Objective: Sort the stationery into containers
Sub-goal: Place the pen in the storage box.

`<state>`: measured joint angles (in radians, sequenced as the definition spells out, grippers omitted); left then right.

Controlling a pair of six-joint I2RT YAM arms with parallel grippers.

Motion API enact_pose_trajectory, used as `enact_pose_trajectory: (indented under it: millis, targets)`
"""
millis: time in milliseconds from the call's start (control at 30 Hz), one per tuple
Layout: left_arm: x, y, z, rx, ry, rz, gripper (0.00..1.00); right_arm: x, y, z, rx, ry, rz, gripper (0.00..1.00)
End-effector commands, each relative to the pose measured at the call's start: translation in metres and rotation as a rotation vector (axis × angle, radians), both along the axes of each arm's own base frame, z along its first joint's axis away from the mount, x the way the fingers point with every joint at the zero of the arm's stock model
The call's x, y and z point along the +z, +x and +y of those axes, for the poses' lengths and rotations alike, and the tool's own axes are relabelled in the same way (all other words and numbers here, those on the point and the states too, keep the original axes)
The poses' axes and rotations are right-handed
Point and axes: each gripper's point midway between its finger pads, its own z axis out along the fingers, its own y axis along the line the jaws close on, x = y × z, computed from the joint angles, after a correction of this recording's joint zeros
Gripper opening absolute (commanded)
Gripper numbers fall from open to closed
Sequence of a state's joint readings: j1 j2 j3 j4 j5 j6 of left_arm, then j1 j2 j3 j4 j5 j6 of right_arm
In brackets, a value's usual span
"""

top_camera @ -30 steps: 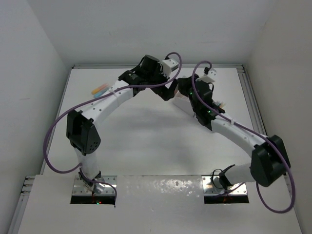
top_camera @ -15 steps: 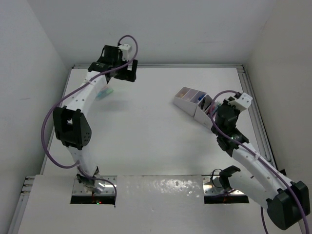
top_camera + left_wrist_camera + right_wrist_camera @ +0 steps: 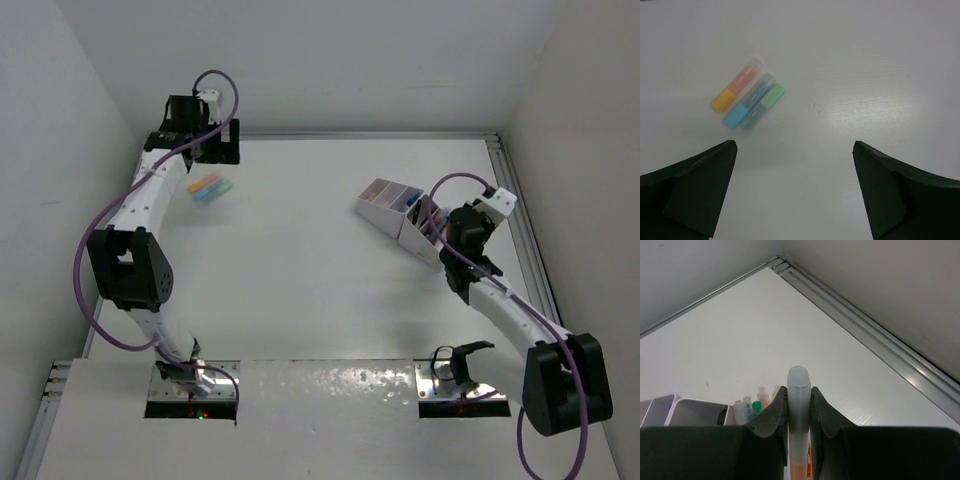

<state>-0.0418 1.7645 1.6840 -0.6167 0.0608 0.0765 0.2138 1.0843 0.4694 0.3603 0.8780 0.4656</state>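
From the top camera I count two arms and one organiser [image 3: 381, 214] of joined slanted compartments on the desk [image 3: 300, 270]. The left claw [image 3: 213, 150] hangs just beyond a small cluster of highlighters [image 3: 210, 187], and the right claw [image 3: 438, 226] sits at the organiser's nearest compartment. On the left wrist camera the left claw [image 3: 794, 145] stands wide and empty. Ahead of it and off to its left lie three loose markers: one orange highlighter [image 3: 735, 86], one blue highlighter [image 3: 749, 103] and one green highlighter [image 3: 767, 99], side by side and touching. That crowding is my worry, since a close on one could pinch two or nudge a neighbour away. On the right wrist camera the right claw [image 3: 799, 390] is narrow, clamped on one frosted-cap highlighter [image 3: 799, 376] standing upright between its fingers. The organiser [image 3: 692, 409] shows below and to the claw's left, with several capped items already in it (too small to count). I judge that a release off-centre would let the marker strike a partition or the stored caps and tip out.
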Motion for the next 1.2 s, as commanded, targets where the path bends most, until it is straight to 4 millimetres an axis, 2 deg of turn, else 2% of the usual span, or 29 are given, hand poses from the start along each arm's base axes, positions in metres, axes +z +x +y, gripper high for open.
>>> enact_pose_trajectory:
  millis: [0, 67, 133, 233, 367, 500, 600, 633, 667, 700, 733, 767, 833, 900, 1033, 1067, 1100, 1133, 1167]
  targets:
    - [0.018, 0.0, 0.024, 0.071, 0.001, -0.054, 1.0, 0.014, 0.021, 0.008, 0.065, 0.041, -0.102, 0.0]
    - [0.014, -0.002, 0.043, 0.114, 0.0, -0.038, 1.0, 0.005, 0.025, 0.011, 0.087, 0.046, -0.092, 0.0]
    - [0.012, -0.002, 0.049, 0.125, -0.007, -0.03, 1.0, 0.002, 0.027, 0.009, 0.084, 0.051, -0.097, 0.0]
    - [0.014, -0.003, 0.062, 0.147, -0.023, -0.033, 1.0, -0.013, 0.029, 0.007, 0.081, 0.045, -0.067, 0.0]
    - [0.017, -0.005, 0.069, 0.158, -0.034, -0.04, 1.0, -0.032, 0.022, 0.003, 0.051, 0.05, -0.046, 0.0]
    - [0.02, -0.005, 0.075, 0.168, -0.044, -0.046, 1.0, -0.041, 0.015, -0.001, 0.022, 0.064, -0.044, 0.0]
    - [0.018, -0.004, 0.078, 0.173, -0.047, -0.042, 1.0, -0.044, 0.015, -0.001, 0.029, 0.066, -0.034, 0.13]
    - [0.017, -0.003, 0.08, 0.178, -0.046, -0.04, 1.0, -0.046, 0.015, 0.0, 0.04, 0.07, -0.028, 0.19]
    - [0.015, -0.003, 0.082, 0.182, -0.047, -0.034, 1.0, -0.046, 0.016, 0.0, 0.044, 0.072, -0.026, 0.29]
    - [0.015, -0.003, 0.083, 0.186, -0.048, -0.034, 1.0, -0.047, 0.015, -0.001, 0.043, 0.076, -0.022, 0.33]
    - [0.014, -0.004, 0.084, 0.189, -0.048, -0.03, 1.0, -0.045, 0.016, 0.0, 0.048, 0.082, -0.027, 0.38]
    - [0.014, -0.003, 0.085, 0.191, -0.049, -0.03, 1.0, -0.044, 0.016, 0.0, 0.045, 0.082, -0.022, 0.46]
    - [0.011, -0.004, 0.088, 0.198, -0.047, -0.024, 1.0, -0.036, 0.015, -0.002, 0.035, 0.083, -0.039, 0.53]
    - [0.01, -0.004, 0.092, 0.209, -0.043, -0.019, 1.0, -0.03, 0.014, -0.003, 0.031, 0.083, -0.05, 0.56]
    - [0.004, -0.004, 0.099, 0.223, -0.025, -0.005, 1.0, 0.002, 0.016, -0.004, 0.041, 0.064, -0.09, 0.57]
    - [-0.005, -0.003, 0.102, 0.223, -0.02, 0.013, 0.99, 0.009, 0.014, -0.003, 0.051, 0.053, -0.084, 0.57]
    - [-0.01, -0.002, 0.104, 0.231, -0.014, 0.027, 0.96, 0.016, 0.015, -0.002, 0.059, 0.055, -0.091, 0.57]
    - [-0.016, -0.002, 0.109, 0.235, -0.003, 0.046, 0.87, 0.028, 0.017, -0.001, 0.068, 0.047, -0.102, 0.57]
    - [-0.036, -0.003, 0.109, 0.225, -0.001, 0.105, 0.65, 0.035, 0.016, 0.004, 0.099, 0.047, -0.099, 0.57]
